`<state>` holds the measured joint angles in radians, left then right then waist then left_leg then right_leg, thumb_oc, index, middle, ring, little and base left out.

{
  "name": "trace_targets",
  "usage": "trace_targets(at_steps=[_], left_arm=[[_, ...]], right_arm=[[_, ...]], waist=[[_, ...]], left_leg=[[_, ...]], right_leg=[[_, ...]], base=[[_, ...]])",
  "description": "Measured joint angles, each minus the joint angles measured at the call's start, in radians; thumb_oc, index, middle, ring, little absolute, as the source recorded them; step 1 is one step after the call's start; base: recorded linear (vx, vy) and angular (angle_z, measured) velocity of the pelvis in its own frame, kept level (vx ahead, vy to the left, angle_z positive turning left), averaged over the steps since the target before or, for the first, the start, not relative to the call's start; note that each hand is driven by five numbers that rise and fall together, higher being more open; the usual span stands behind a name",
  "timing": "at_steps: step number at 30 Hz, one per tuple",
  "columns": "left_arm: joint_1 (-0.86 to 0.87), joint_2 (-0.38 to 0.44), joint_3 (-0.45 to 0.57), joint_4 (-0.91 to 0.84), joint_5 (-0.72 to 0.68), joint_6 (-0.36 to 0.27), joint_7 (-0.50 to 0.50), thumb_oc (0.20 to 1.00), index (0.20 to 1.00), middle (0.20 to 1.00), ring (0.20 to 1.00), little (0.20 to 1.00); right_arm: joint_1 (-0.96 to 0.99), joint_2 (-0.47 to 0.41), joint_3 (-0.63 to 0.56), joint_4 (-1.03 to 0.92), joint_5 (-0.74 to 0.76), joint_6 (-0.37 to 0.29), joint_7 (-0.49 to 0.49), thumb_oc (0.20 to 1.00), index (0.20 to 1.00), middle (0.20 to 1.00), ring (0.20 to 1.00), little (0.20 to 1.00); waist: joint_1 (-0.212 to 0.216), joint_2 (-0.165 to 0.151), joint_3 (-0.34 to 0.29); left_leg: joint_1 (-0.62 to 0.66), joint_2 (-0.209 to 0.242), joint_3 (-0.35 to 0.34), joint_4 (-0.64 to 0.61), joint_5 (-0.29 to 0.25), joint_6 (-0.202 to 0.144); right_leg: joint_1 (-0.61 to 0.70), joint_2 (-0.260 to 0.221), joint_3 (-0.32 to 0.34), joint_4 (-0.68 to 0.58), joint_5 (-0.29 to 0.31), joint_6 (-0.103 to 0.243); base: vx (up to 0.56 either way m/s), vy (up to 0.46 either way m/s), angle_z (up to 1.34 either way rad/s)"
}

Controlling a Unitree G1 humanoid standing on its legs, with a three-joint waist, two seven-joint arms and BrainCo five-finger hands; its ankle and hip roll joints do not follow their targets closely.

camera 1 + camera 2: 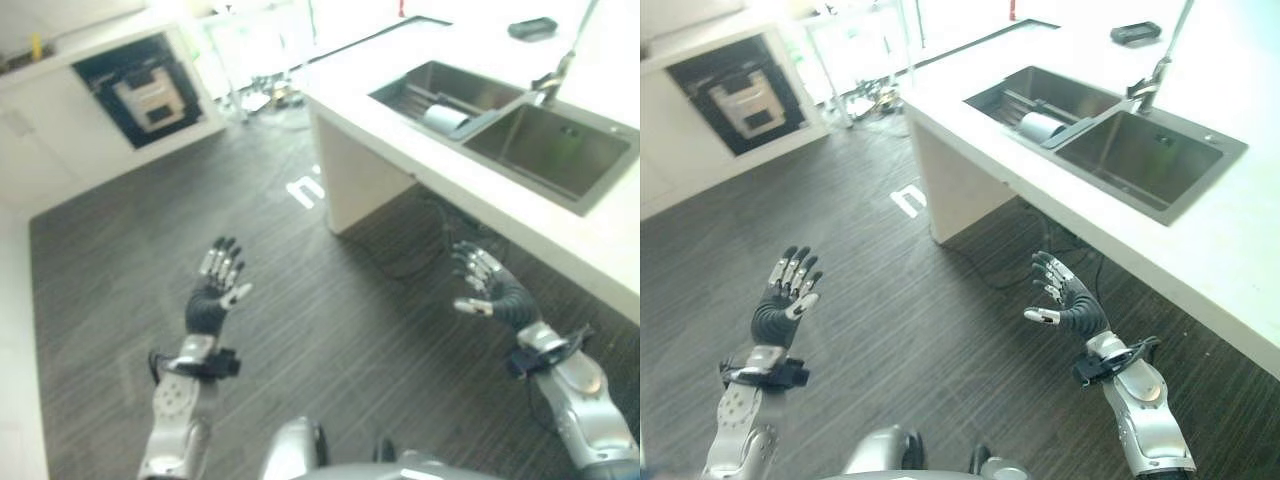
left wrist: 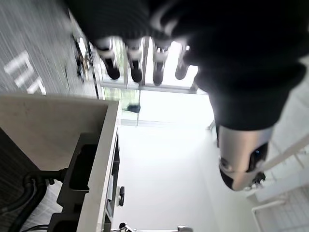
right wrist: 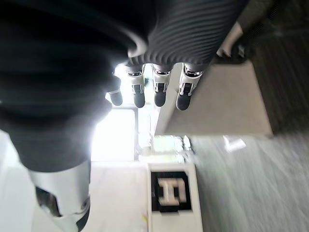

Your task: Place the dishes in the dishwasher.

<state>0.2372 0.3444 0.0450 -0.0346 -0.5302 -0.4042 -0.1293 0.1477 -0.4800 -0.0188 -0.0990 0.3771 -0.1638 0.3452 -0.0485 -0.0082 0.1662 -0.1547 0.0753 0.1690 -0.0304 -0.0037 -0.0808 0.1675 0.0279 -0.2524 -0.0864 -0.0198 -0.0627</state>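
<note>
Both hands hang spread and empty over the dark floor (image 1: 300, 330), left hand (image 1: 218, 275) lower left, right hand (image 1: 482, 280) lower right; sink (image 1: 520, 130) in the worktop (image 1: 560, 240) upper right.

Both hands (image 1: 788, 290) (image 1: 1065, 298) spread, empty, above floor (image 1: 920, 330).

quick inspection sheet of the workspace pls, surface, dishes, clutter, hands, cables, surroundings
surface: white counter with a double steel sink and a faucet.
job's things: one pale round item lies in the sink's far basin; what it is cannot be told.
clutter: small dark object on the counter's far end.
hands: left hand and right hand both open, empty, raised over the dark floor.
cables: a heap of cables beyond the counter's end.
surroundings: white cabinet with a dark open recess at the far wall.
</note>
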Motion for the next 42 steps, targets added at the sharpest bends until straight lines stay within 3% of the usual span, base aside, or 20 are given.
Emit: trace_targets(at_steps=[4,7,8,10,15,17,19,20,21,23,25,26,28,30,33,35,37,38,40,42], left_arm=[[0.019,-0.013,0.008,-0.001,0.0,-0.029,-0.005,1.0,1.0,1.0,1.0,1.0],[0.035,-0.026,0.031,-0.001,0.0,-0.034,-0.007,1.0,1.0,1.0,1.0,1.0],[0.029,-0.021,0.045,-0.001,-0.006,-0.035,-0.004,1.0,1.0,1.0,1.0,1.0],[-0.001,0.007,0.045,-0.001,-0.019,-0.035,-0.002,1.0,1.0,1.0,1.0,1.0],[-0.103,0.028,0.044,-0.011,-0.027,-0.032,-0.034,1.0,1.0,1.0,1.0,1.0],[-0.093,0.026,0.047,-0.033,-0.04,-0.031,-0.056,1.0,1.0,1.0,1.0,1.0],[-0.089,0.025,0.054,-0.076,-0.04,-0.028,-0.073,1.0,1.0,1.0,1.0,1.0],[-0.082,0.025,0.055,-0.106,-0.04,-0.027,-0.077,1.0,1.0,1.0,1.0,1.0],[-0.081,0.029,0.054,-0.114,-0.04,-0.028,-0.079,1.0,1.0,1.0,1.0,1.0],[-0.085,0.034,0.052,-0.123,-0.039,-0.018,-0.07,1.0,1.0,1.0,1.0,1.0],[-0.09,0.037,0.06,-0.123,-0.039,-0.011,-0.058,1.0,1.0,1.0,1.0,1.0],[-0.089,0.035,0.062,-0.122,-0.039,-0.01,-0.055,1.0,1.0,1.0,1.0,1.0],[-0.07,0.021,0.073,-0.122,-0.038,-0.012,-0.023,1.0,1.0,1.0,1.0,1.0],[-0.068,0.021,0.071,-0.124,-0.031,-0.012,-0.009,1.0,1.0,1.0,1.0,1.0],[-0.092,0.027,0.06,-0.156,0.003,-0.012,0.017,1.0,1.0,1.0,1.0,1.0],[-0.088,0.025,0.062,-0.155,0.003,-0.011,0.019,1.0,1.0,1.0,1.0,1.0],[-0.073,0.018,0.062,-0.155,0.005,-0.009,0.018,1.0,1.0,1.0,1.0,1.0],[-0.077,0.004,0.034,-0.16,0.001,-0.013,0.031,1.0,1.0,1.0,1.0,1.0],[-0.021,-0.031,-0.036,-0.256,-0.019,-0.005,0.081,1.0,1.0,1.0,1.0,1.0],[-0.02,-0.004,-0.001,-0.297,-0.017,-0.035,0.07,1.0,1.0,1.0,1.0,1.0]], right_arm=[[0.066,-0.003,0.001,-0.037,0.0,0.001,0.026,1.0,1.0,1.0,1.0,1.0],[0.063,-0.041,0.002,-0.046,0.0,0.003,0.047,1.0,1.0,1.0,1.0,1.0],[0.064,-0.045,-0.001,-0.052,0.0,0.005,0.052,1.0,1.0,1.0,1.0,1.0],[0.065,-0.037,-0.003,-0.1,0.002,0.007,0.053,1.0,1.0,1.0,1.0,1.0],[0.106,0.051,-0.055,-0.191,0.037,0.012,0.043,1.0,1.0,1.0,1.0,1.0],[0.105,0.055,-0.063,-0.19,0.037,0.003,0.034,1.0,1.0,1.0,1.0,1.0],[0.096,0.055,-0.069,-0.198,0.037,0.0,0.024,1.0,1.0,1.0,1.0,1.0],[0.084,0.056,-0.065,-0.224,0.037,-0.001,0.015,1.0,1.0,1.0,1.0,1.0],[0.06,0.057,-0.042,-0.233,0.037,-0.009,0.01,1.0,1.0,1.0,1.0,1.0],[0.039,0.043,0.005,-0.233,0.035,-0.019,0.006,1.0,1.0,1.0,1.0,1.0],[0.043,0.003,0.005,-0.233,0.037,-0.019,-0.004,1.0,1.0,1.0,1.0,1.0],[0.056,-0.004,-0.02,-0.233,0.037,-0.019,-0.004,1.0,1.0,1.0,1.0,1.0],[0.052,-0.004,-0.079,-0.225,0.057,-0.02,-0.006,1.0,1.0,1.0,1.0,1.0],[0.046,-0.001,-0.072,-0.225,0.068,-0.021,-0.011,1.0,1.0,1.0,1.0,1.0],[0.042,0.001,-0.069,-0.229,0.069,-0.029,-0.037,1.0,1.0,1.0,1.0,1.0],[0.041,0.0,-0.068,-0.224,0.069,-0.03,-0.038,1.0,1.0,1.0,1.0,1.0],[0.034,0.003,-0.053,-0.217,0.069,-0.028,-0.048,1.0,1.0,1.0,1.0,1.0],[0.033,0.007,-0.059,-0.171,0.065,-0.059,-0.051,1.0,1.0,1.0,1.0,1.0],[0.043,0.06,-0.121,-0.098,0.051,-0.032,-0.112,1.0,1.0,1.0,1.0,1.0],[0.041,0.024,-0.106,-0.187,0.055,-0.079,-0.138,1.0,1.0,1.0,1.0,1.0]], waist=[[0.041,-0.009,0.003],[0.091,0.015,0.001],[0.082,-0.005,0.0],[0.083,-0.035,0.003],[0.087,-0.077,0.002],[0.091,-0.075,0.003],[0.093,-0.074,0.005],[0.099,-0.052,0.019],[0.096,-0.034,0.023],[0.083,-0.033,0.021],[0.078,-0.043,0.016],[0.074,-0.046,0.015],[0.057,-0.043,0.016],[0.046,-0.033,0.016],[0.045,-0.021,-0.009],[0.044,-0.042,-0.021],[0.054,-0.054,-0.004],[0.048,-0.031,-0.002],[0.074,0.004,-0.019],[0.034,-0.006,-0.044]], left_leg=[[0.0,-0.01,-0.125,-0.066,0.089,-0.03],[0.009,0.017,-0.154,-0.064,0.108,0.001],[0.025,-0.009,-0.104,-0.043,0.176,0.033],[0.057,-0.058,-0.053,-0.04,0.182,0.058],[0.131,-0.145,-0.054,-0.049,0.111,0.182],[0.144,-0.155,-0.061,-0.049,0.106,0.197],[0.161,-0.167,-0.064,-0.036,0.083,0.228],[0.19,-0.16,-0.053,-0.043,0.07,0.239],[0.218,-0.159,-0.041,-0.057,0.062,0.245],[0.23,-0.167,-0.032,-0.057,0.04,0.232],[0.232,-0.169,-0.036,-0.056,0.016,0.2],[0.236,-0.173,-0.029,-0.056,0.005,0.187],[0.276,-0.193,0.031,-0.056,-0.013,0.188],[0.314,-0.193,0.047,-0.056,-0.037,0.188],[0.346,-0.165,0.042,-0.054,-0.06,0.174],[0.35,-0.181,0.025,-0.048,-0.072,0.155],[0.278,-0.179,0.018,0.104,-0.134,0.118],[0.264,-0.132,-0.001,0.078,-0.122,0.079],[0.29,-0.073,0.104,0.107,-0.173,0.094],[0.286,-0.067,0.127,0.137,-0.184,0.076]], right_leg=[[0.074,-0.002,0.104,-0.001,-0.064,0.037],[0.125,-0.038,0.169,-0.001,-0.099,0.091],[0.148,-0.079,0.17,0.007,-0.118,0.122],[0.147,-0.14,0.148,0.062,-0.119,0.146],[0.096,-0.217,0.098,0.215,-0.089,0.238],[0.041,-0.234,0.09,0.337,-0.085,0.239],[-0.037,-0.246,0.126,0.511,-0.045,0.291],[-0.152,-0.261,0.149,0.727,0.035,0.31],[-0.281,-0.276,0.136,0.897,0.013,0.316],[-0.374,-0.249,0.075,0.801,-0.082,0.264],[-0.417,-0.131,0.025,0.529,-0.128,0.2],[-0.417,-0.103,-0.017,0.411,-0.111,0.183],[-0.432,-0.161,-0.183,0.259,-0.013,0.195],[-0.435,-0.206,-0.199,0.28,0.019,0.185],[-0.352,-0.184,-0.166,0.273,0.034,0.168],[-0.27,-0.167,-0.144,0.197,0.101,0.091],[-0.224,-0.179,-0.133,0.132,0.129,0.061],[-0.212,-0.159,-0.12,0.147,0.076,0.111],[-0.25,-0.142,-0.099,0.383,-0.126,0.093],[-0.276,-0.131,-0.095,0.394,-0.128,0.07]], base=[[0.27,0.188,-0.33],[0.23,0.275,-0.8],[0.22,0.298,-0.46],[0.22,0.259,-0.33],[0.21,0.278,0.06],[0.18,0.322,0.13],[0.19,0.348,-0.03],[0.16,0.182,-0.2],[0.14,0.083,-0.15],[0.23,0.022,0.0],[0.27,-0.074,-0.07],[0.19,-0.11,-0.19],[0.18,-0.172,-0.44],[0.17,-0.165,-0.43],[0.03,-0.022,-0.29],[0.0,0.0,-0.03],[0.5,-0.544,-0.03],[0.56,-0.651,0.25],[0.12,-0.225,-0.37],[0.1,-0.209,-0.67]])
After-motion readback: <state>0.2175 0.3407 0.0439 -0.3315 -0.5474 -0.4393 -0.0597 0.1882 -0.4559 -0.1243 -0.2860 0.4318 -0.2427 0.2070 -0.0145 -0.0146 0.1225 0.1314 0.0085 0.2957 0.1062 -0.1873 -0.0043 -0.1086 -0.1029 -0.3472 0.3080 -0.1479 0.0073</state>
